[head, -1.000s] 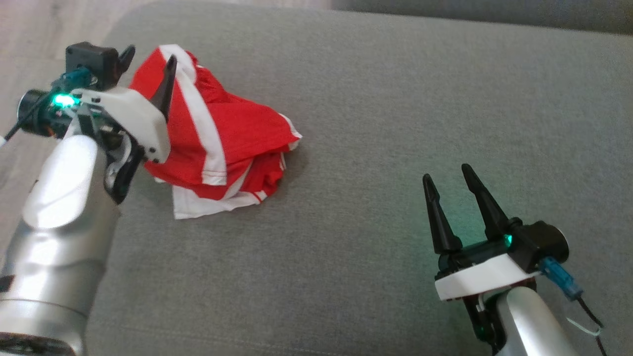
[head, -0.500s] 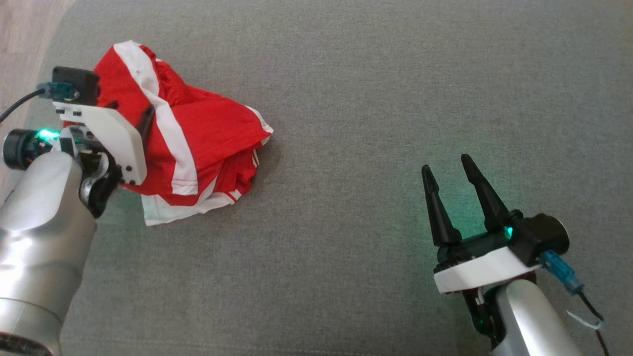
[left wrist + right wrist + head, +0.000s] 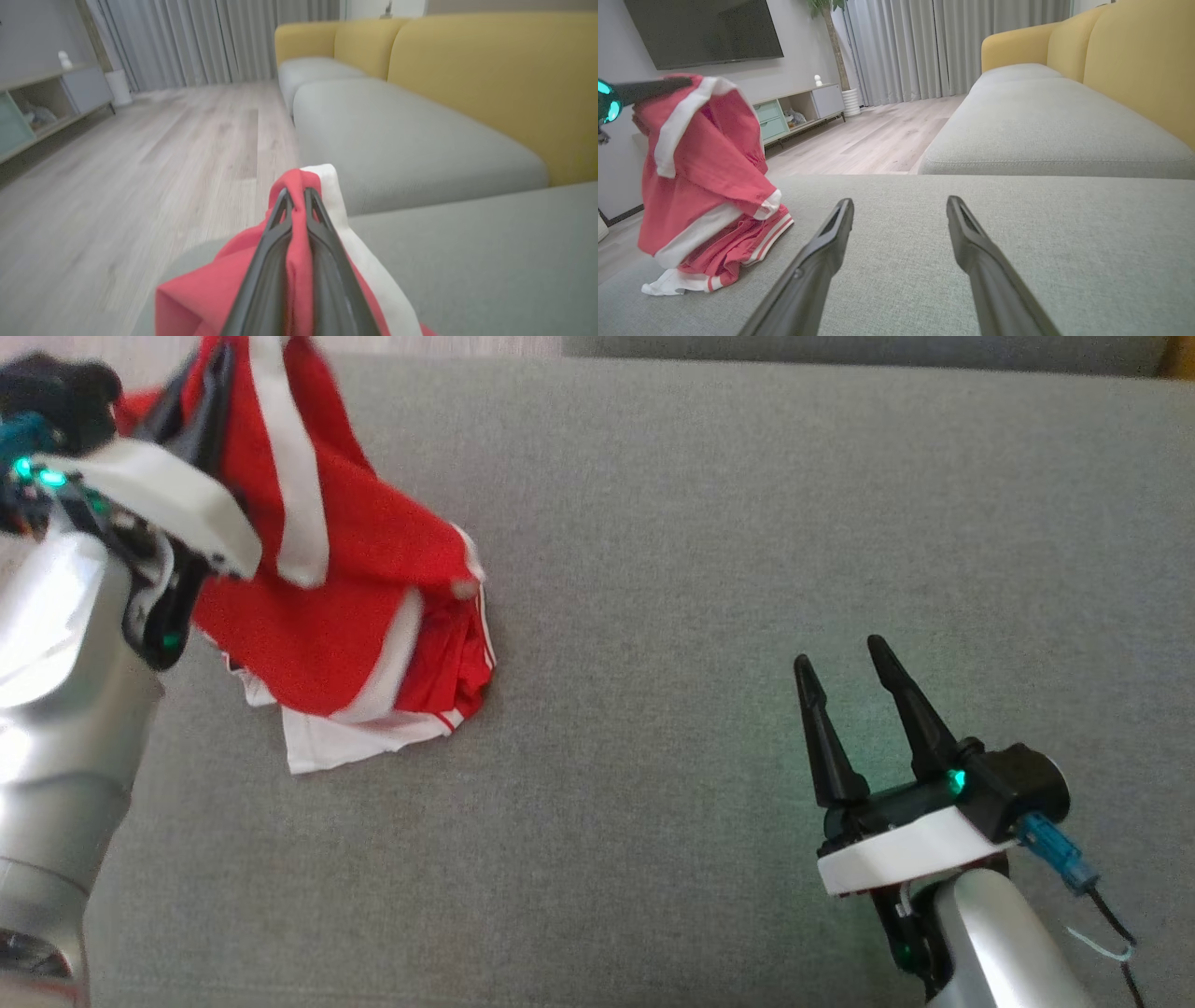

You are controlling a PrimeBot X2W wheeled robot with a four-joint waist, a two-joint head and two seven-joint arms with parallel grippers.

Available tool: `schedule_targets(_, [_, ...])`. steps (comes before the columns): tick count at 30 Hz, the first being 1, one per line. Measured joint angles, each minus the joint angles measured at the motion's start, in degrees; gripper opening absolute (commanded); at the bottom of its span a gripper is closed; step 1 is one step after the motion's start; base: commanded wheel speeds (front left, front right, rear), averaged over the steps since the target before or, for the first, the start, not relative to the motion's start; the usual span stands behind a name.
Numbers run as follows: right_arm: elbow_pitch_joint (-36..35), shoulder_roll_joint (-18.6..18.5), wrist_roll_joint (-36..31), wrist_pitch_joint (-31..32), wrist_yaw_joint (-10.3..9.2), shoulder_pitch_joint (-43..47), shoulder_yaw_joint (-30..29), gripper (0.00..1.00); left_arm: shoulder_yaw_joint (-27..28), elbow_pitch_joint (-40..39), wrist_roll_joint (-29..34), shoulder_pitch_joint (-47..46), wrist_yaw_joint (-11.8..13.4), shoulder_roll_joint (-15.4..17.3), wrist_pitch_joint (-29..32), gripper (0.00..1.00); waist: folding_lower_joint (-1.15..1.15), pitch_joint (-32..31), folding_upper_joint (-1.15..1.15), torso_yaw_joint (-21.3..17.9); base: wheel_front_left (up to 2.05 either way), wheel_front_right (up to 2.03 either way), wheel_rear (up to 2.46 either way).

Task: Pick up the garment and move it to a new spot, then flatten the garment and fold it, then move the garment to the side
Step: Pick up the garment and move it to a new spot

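Takes in, through the right wrist view, a grey seat cushion (image 3: 1017, 242) across the foreground, yellow sofa backs (image 3: 1134, 60) at 2 o'clock, grey curtains (image 3: 915, 46) at 12, pale wooden floor (image 3: 878, 135) just above centre, and a dark television (image 3: 705, 30) at 10 with a low cabinet (image 3: 803, 109) below it toward centre.

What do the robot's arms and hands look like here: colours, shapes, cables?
The left forearm and right forearm are glossy silver tubes. The right hand has two long, tapered black fingers, a white plate, a green light and a blue cable connector. The left hand is built alike.
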Motion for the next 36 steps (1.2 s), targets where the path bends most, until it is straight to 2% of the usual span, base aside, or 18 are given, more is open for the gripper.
schedule_targets(3, [0.4,0.0,0.5,0.0,0.00,0.1,0.3,1.00,-0.1,-3.2,-0.6,-1.2,0.0,-0.1,-4.4,0.00,0.00,-1.7,0.00,-0.2,0.00,0.00,0.00])
schedule_targets(6, [0.5,0.0,1.1,0.0,0.00,0.3,0.5,1.00,-1.2,-7.5,-1.6,-1.4,0.0,-0.2,-6.3,0.00,-0.01,-3.6,0.00,-0.7,0.00,0.00,0.00])
schedule_targets(17, [-0.1,0.0,3.0,0.0,0.00,2.3,0.7,1.00,-6.7,-18.8,-2.9,-0.2,0.0,-2.3,-3.7,0.00,-0.01,-6.0,0.00,-7.0,0.00,0.00,0.00])
schedule_targets(27, [-1.5,0.0,5.6,0.0,0.00,1.2,3.4,1.00,-11.1,-19.1,-1.3,1.0,0.6,-5.2,-2.7,0.00,0.00,-4.1,0.00,-17.4,0.00,0.00,0.00])
schedule_targets(36, [-2.6,0.0,6.5,0.0,0.00,0.6,4.3,1.00,-15.9,-14.4,4.6,-2.4,0.9,-9.6,-8.7,0.00,0.00,-1.8,0.00,-26.3,0.00,0.00,0.00])
